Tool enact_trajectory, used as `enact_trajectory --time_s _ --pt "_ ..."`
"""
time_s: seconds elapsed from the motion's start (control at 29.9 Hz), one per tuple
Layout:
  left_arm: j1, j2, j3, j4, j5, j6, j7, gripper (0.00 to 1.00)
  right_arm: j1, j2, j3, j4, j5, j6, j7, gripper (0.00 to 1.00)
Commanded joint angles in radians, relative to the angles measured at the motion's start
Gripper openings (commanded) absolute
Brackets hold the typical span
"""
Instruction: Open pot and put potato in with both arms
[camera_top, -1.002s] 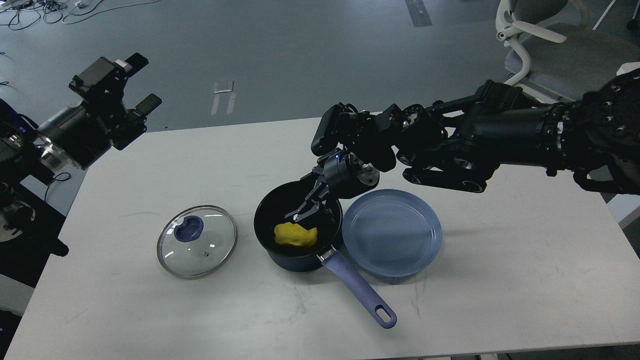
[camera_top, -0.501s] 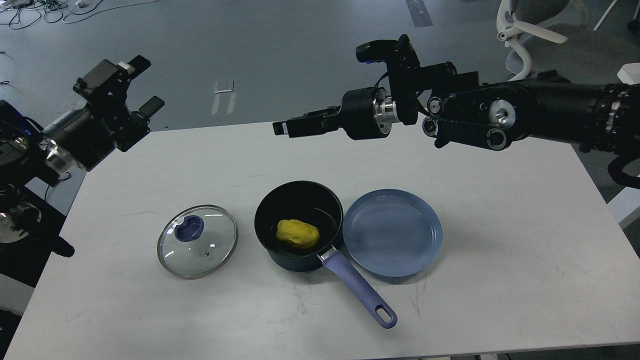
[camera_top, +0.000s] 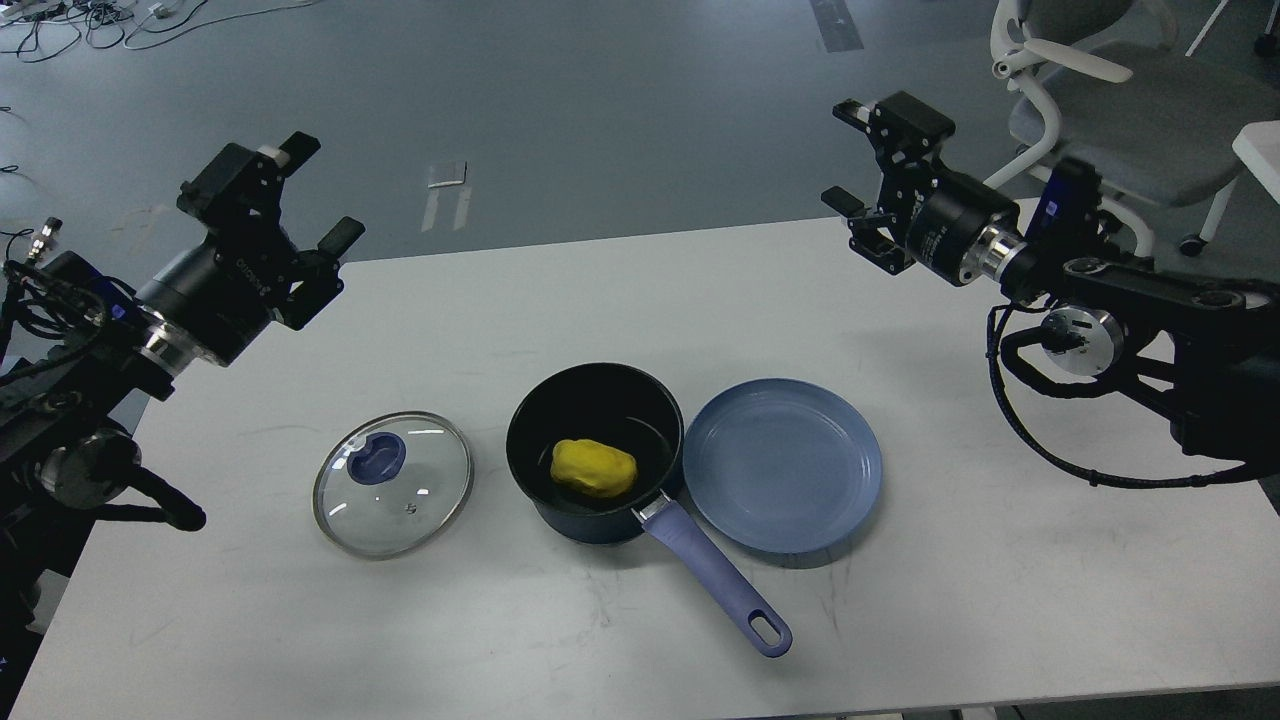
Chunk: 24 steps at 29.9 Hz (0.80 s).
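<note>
Both fingers spread, potato (camera_top: 593, 467) in pot (camera_top: 596, 452), lid (camera_top: 393, 482) beside

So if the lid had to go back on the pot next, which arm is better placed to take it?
Left, probably. The glass lid lies left of the pot, on the open left gripper's side; the right gripper would have to cross over the pot.

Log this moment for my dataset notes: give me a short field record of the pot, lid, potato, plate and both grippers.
pot: open, on the table, purple handle toward the near edge
potato: inside pot
lid: flat on table, left of pot, apart from it
plate: empty, right of pot, against its rim
left gripper: open, empty, raised at left
right gripper: open, empty, raised at right
</note>
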Motion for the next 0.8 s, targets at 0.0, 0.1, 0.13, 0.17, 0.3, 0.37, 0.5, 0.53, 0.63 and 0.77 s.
enact_trajectory --time_s 0.0,0.1,0.13,0.17,0.3,0.37,0.5,0.53,0.63,0.77 --pt "0.037 -0.038 0.000 0.010 -0.006 0.001 0.000 0.98 -0.112 0.000 0.074 -0.007 0.042 0.089 0.000 0.94" --pt "0.055 -0.060 0.000 0.010 -0.006 0.001 0.000 0.98 -0.157 0.003 0.084 -0.024 0.042 0.183 0.000 0.94" --pt "0.060 -0.066 -0.002 0.010 -0.006 0.000 0.000 0.98 -0.166 0.004 0.087 -0.030 0.042 0.200 0.000 0.94" --pt "0.071 -0.075 -0.004 0.010 -0.006 -0.005 0.000 0.98 -0.183 0.007 0.093 -0.044 0.042 0.224 0.000 0.94" --pt "0.107 -0.106 -0.025 0.013 -0.005 -0.010 0.000 0.98 -0.223 0.016 0.091 -0.056 0.041 0.235 0.000 0.96" --pt "0.117 -0.120 -0.030 0.016 -0.005 -0.010 0.000 0.98 -0.230 0.029 0.090 -0.058 0.036 0.235 0.000 0.99" --pt "0.118 -0.135 -0.030 0.037 -0.005 -0.013 0.000 0.98 -0.230 0.039 0.090 -0.056 0.036 0.235 0.000 1.00" --pt "0.118 -0.135 -0.030 0.037 -0.005 -0.013 0.000 0.98 -0.230 0.042 0.090 -0.056 0.036 0.235 0.000 1.00" --pt "0.126 -0.135 -0.030 0.039 -0.005 -0.028 0.000 0.98 -0.230 0.042 0.090 -0.055 0.036 0.235 0.000 1.00" --pt "0.126 -0.135 -0.031 0.037 -0.005 -0.031 0.000 0.98 -0.232 0.042 0.094 -0.056 0.036 0.235 0.000 1.00"
